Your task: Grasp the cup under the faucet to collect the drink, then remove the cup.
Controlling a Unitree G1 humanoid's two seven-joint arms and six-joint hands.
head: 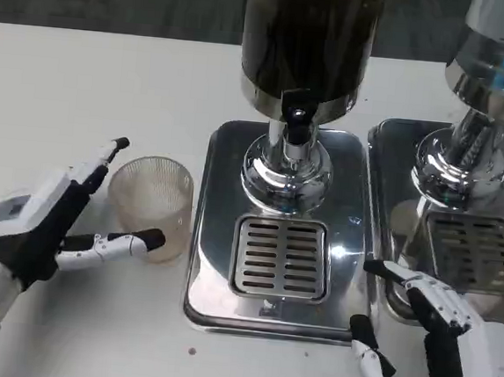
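The clear ribbed plastic cup (152, 202) stands upright on the white counter (85, 77), left of the dispenser's drip grate (280, 256) and not yet under the faucet (297, 122). The left robot hand (64, 221) is nearer, its spread fingers bracketing the cup without gripping it. The right robot hand (416, 335) waits open by the tray (203, 290).

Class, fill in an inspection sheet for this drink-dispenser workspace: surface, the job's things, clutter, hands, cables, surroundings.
Surface: white table, small dark speck near front.
Job's things: clear cup upright on table, left of dispenser; drip grate bare.
Clutter: nothing seen.
Hands: left hand open, fingers either side of the cup; right hand open beside the steel base.
Cables: nothing seen.
Surroundings: second dispenser at right; dark floor behind.
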